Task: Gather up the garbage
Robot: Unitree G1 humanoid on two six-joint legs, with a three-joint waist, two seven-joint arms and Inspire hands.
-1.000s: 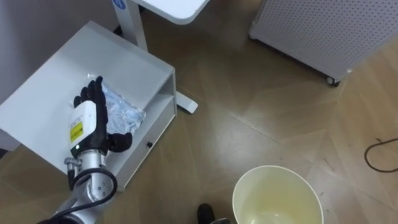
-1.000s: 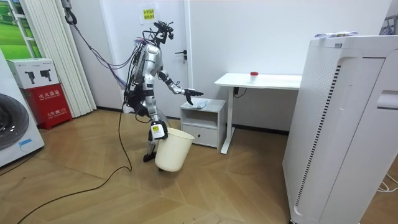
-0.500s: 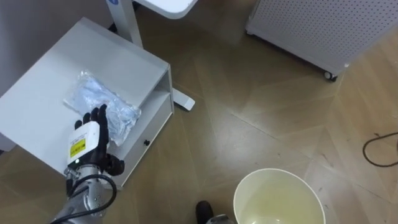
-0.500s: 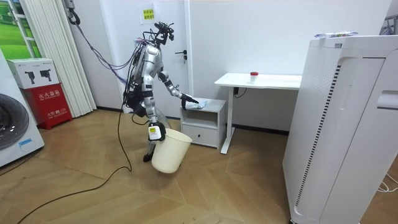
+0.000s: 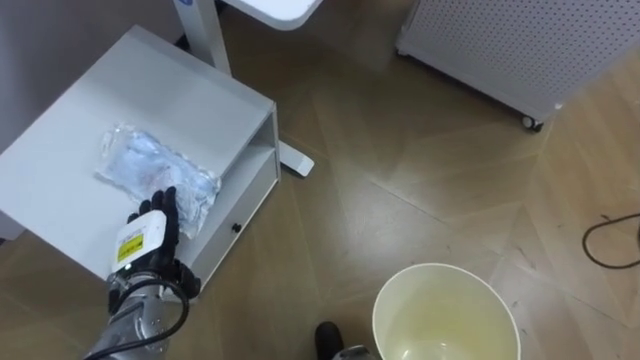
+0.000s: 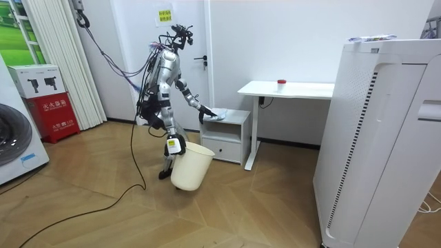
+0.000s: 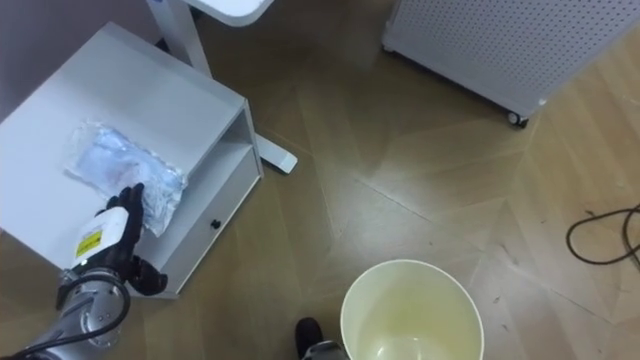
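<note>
Garbage amounts to one crumpled clear plastic bag [image 5: 155,170], lying on the low white worktop [image 5: 150,80]. The left hand [image 5: 145,240] rests at the bag's near edge, fingers relaxed and touching it, not closed round it. One cream bin [image 5: 440,300], tilted, is at the right hand [image 6: 173,145]; that hand grips it.

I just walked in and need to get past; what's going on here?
The robot stands at the small white cabinet. Its left robot hand is open, fingertips at the near edge of a crumpled clear plastic bag on top, not yet gripping it. Its right robot hand is at the rim of a cream bin.
</note>
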